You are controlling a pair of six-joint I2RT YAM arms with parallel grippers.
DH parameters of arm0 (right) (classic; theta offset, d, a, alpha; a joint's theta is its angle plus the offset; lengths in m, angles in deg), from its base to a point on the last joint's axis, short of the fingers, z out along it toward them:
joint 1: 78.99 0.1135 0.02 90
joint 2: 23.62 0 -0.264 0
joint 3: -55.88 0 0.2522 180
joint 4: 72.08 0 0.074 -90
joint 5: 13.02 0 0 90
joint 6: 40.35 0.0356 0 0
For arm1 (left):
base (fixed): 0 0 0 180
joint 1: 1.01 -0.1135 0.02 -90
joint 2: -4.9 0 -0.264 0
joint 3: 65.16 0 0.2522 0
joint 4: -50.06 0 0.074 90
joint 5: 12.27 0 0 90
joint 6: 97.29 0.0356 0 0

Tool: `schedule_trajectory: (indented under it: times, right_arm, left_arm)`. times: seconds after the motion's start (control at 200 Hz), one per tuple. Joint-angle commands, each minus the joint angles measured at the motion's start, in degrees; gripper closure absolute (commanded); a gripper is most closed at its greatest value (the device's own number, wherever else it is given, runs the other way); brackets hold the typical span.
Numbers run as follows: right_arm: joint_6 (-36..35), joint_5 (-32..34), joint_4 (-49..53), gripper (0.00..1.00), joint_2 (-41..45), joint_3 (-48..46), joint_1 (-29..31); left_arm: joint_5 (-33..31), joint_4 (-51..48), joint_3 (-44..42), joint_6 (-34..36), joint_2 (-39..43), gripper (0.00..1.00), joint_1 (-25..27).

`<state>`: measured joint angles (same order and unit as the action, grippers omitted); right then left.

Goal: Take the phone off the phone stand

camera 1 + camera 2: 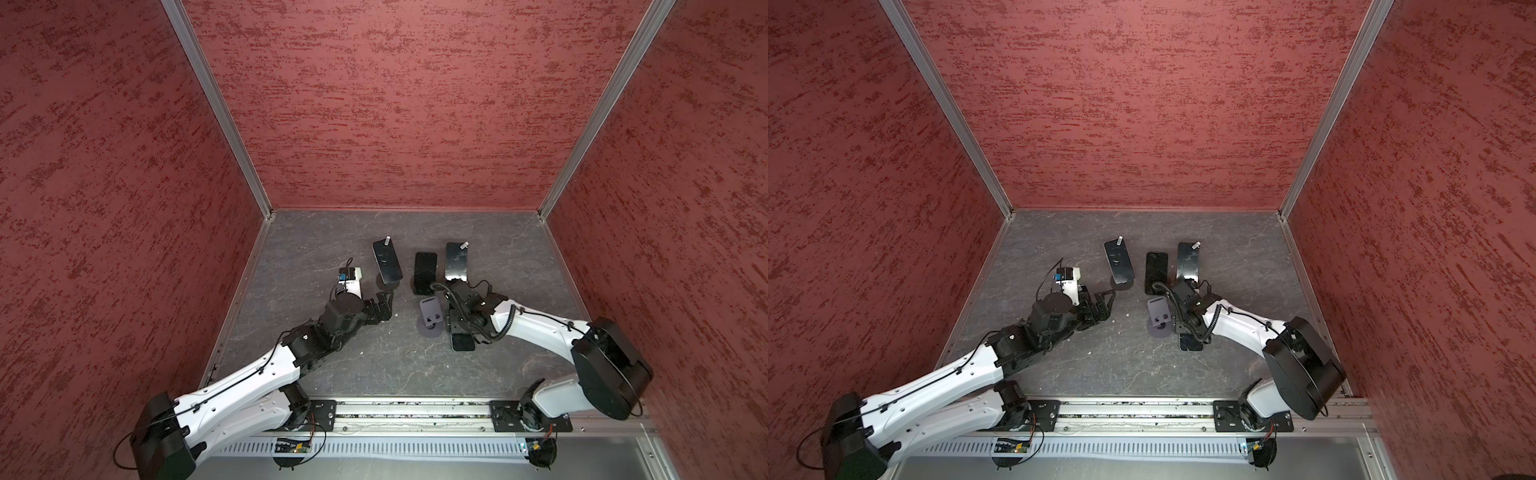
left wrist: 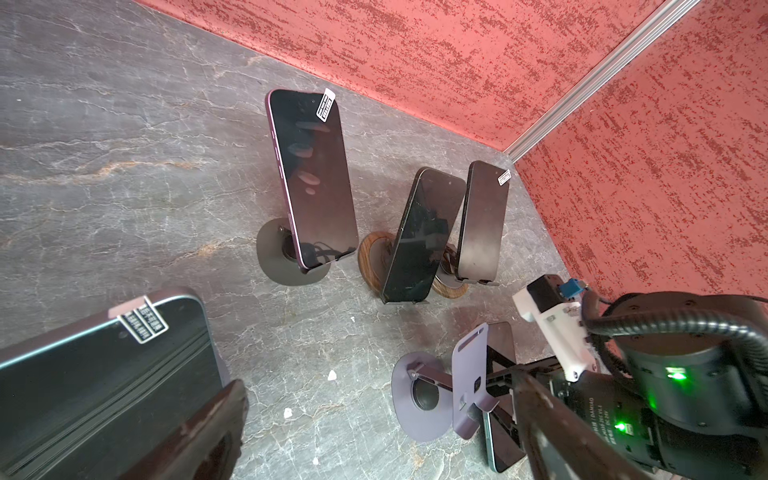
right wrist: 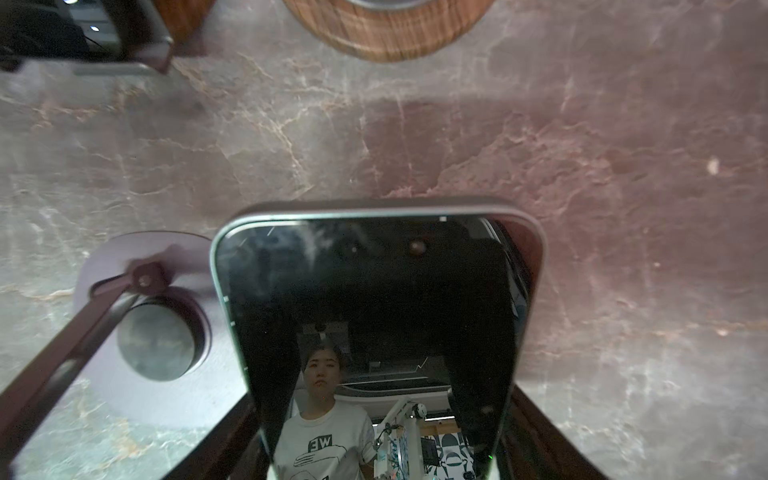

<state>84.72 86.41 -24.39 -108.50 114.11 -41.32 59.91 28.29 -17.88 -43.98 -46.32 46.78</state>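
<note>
Right claw (image 3: 382,409) clamps the phone (image 3: 374,291) by its sides, holding it off the empty stand (image 1: 430,314); left claw (image 1: 384,305) spread apart, idle.

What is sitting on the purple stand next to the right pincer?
Nothing: the purple stand has a bare plate and lip. The phone is off it, just beside it, gripped by the right pincer. In the left wrist view the plate covers part of the phone.

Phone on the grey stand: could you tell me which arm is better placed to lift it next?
Left: the left gripper is open beside the grey-stand phone, while the right gripper is shut on another phone.
</note>
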Motion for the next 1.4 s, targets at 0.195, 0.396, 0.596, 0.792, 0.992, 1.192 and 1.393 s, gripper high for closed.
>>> schedule_trajectory:
  times: [0.195,0.396,0.596,0.792,0.992,1.192,1.393]
  right_arm:
    - [2.8,0.6,-1.2,0.39,-3.3,-1.1,-0.6]
    - [2.6,0.0,-1.9,0.37,-4.2,-1.1,-0.6]
    - [2.3,0.0,-1.4,0.36,-4.2,-1.2,-0.6]
    - [2.6,2.1,1.0,0.35,-2.8,-1.2,-0.6]
    - [2.9,4.0,3.6,0.33,-0.7,-1.9,-0.6]
    - [1.4,3.8,3.5,0.31,0.4,-2.9,-0.6]
    - [0.4,1.6,0.8,0.3,-1.3,-3.1,-0.6]
  left_arm:
    - [0.8,1.4,-1.0,-0.2,0.7,0.01,-0.8]
    - [0.9,1.4,-1.1,-0.4,0.5,0.01,-0.9]
    - [0.9,1.3,-1.1,-0.5,0.5,0.01,-0.9]
    - [1.0,1.3,-1.1,-0.5,0.5,0.01,-0.9]
    - [1.2,1.3,-1.1,-0.7,0.4,0.0,-0.9]
    - [1.6,1.5,-1.3,-1.3,0.4,0.01,-0.9]
    - [1.9,1.4,-1.6,-1.9,0.7,0.01,-0.9]
